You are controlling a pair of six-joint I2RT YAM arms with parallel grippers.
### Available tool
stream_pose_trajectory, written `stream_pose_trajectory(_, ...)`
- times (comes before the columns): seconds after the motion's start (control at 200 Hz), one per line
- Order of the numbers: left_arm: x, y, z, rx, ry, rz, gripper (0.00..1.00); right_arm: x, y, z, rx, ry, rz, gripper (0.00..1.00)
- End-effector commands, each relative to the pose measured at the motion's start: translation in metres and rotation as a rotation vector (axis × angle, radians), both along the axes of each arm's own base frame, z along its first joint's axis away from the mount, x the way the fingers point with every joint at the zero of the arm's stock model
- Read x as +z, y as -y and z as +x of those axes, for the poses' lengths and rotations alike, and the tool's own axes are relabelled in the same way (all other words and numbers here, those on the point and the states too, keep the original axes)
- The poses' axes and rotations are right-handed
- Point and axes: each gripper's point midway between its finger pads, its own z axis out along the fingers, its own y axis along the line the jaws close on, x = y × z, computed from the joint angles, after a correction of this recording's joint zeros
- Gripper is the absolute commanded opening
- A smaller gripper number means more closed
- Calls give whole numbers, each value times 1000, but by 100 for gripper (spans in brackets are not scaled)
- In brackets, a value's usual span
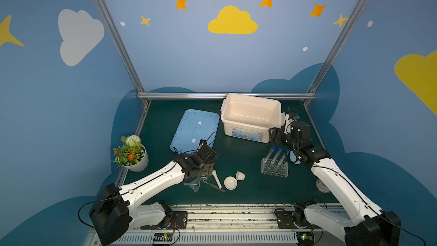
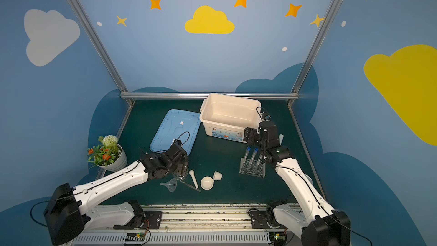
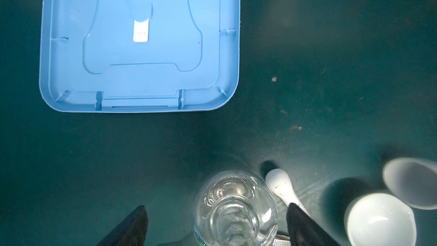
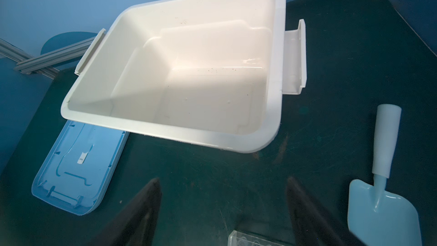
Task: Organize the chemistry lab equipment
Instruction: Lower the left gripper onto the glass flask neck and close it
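The clear glass flask (image 3: 234,209) stands upright between the fingers of my left gripper (image 3: 216,206), which is open with a gap on each side. Close by on the mat lie the white pestle (image 1: 217,179), thin tweezers (image 1: 214,185), clear funnel (image 1: 195,184), white bowl (image 1: 230,182) and tipped cup (image 1: 240,175). Three blue-capped test tubes (image 1: 275,156) stand in the clear rack (image 1: 274,169). My right gripper (image 4: 222,180) hangs open and empty above the mat, between the rack and the bin.
A white bin (image 1: 251,98) sits at the back with its blue lid (image 1: 195,130) flat beside it. A light-blue scoop (image 4: 378,197) lies right of the bin. A potted plant (image 1: 131,153) is at the left edge and a round tin (image 1: 322,185) by the right arm.
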Motion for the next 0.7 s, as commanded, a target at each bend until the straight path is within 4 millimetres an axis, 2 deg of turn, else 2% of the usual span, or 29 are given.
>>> stream_pose_trajectory(0.0,1,2,-4,24,-37,-29,86,6,-1,3,9,13,32,83)
stream_pose_trajectory(0.395,-7,1,-9,50,-90,-36,61,-1,4,4,1,-4,61,83)
stream_pose_trajectory(0.496,-10,1,-10,53,-107,-34,59,-2,5,5,-1,-6,65,83)
stream_pose_trajectory(0.696,-12,3,-11,48,-118,-36,49,-4,6,5,-5,-9,79,83)
